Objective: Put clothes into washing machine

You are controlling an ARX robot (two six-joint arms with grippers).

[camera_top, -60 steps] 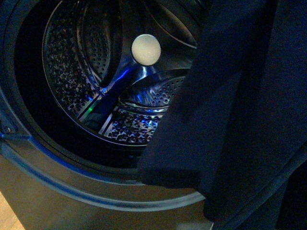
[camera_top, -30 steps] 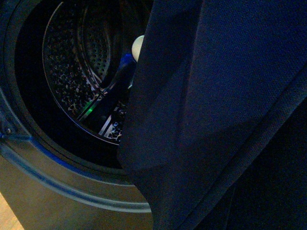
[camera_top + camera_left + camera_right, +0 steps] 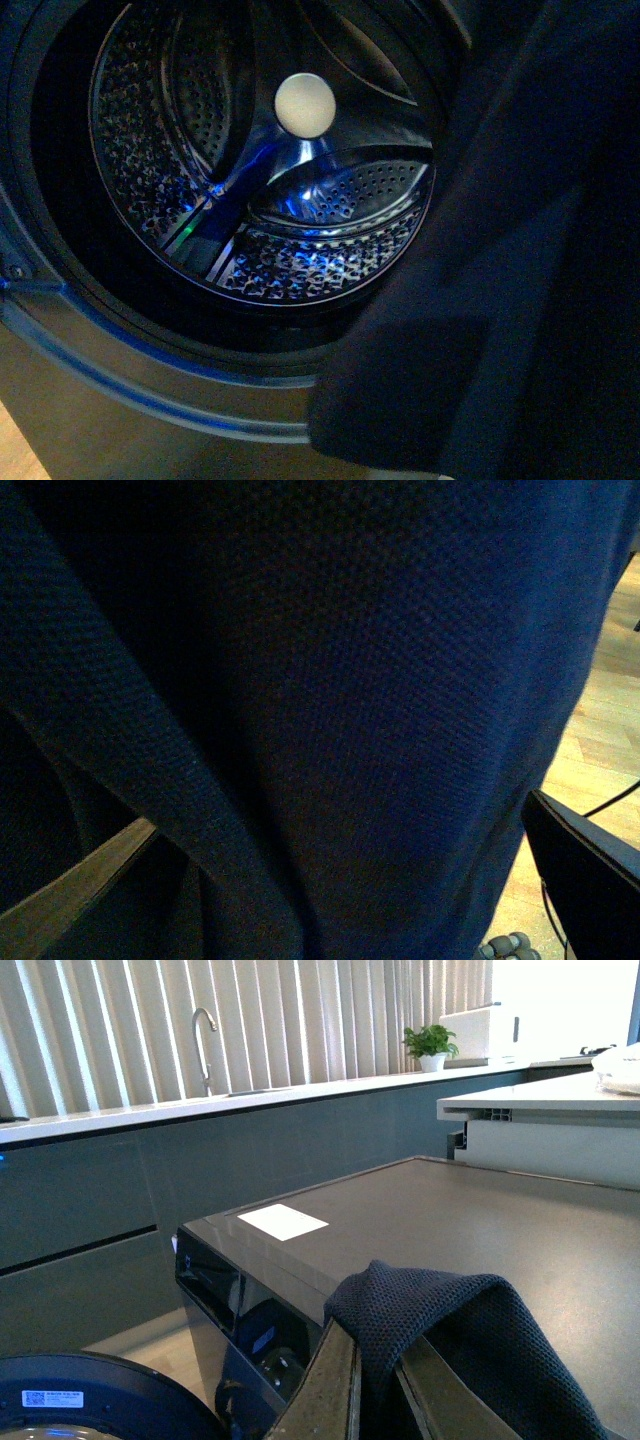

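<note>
A kitchen far off and a wood floor

Far away, long pale blinds (image 3: 300, 1020) hang over the window. In front of them a thin bent tap (image 3: 203, 1028) stands on a long light counter (image 3: 120, 1120), with dark grey cupboards (image 3: 90, 1200) under it. Further along the counter a small green plant (image 3: 431, 1038) sits in a white pot (image 3: 432, 1062), just beside a white box (image 3: 478, 1032). Nearer, a second pale worktop (image 3: 540, 1095) sticks out, and something white (image 3: 620, 1065) lies on it. The floor (image 3: 595, 730) is light wood planks, and a thin black cable (image 3: 612, 800) runs over it.
</note>
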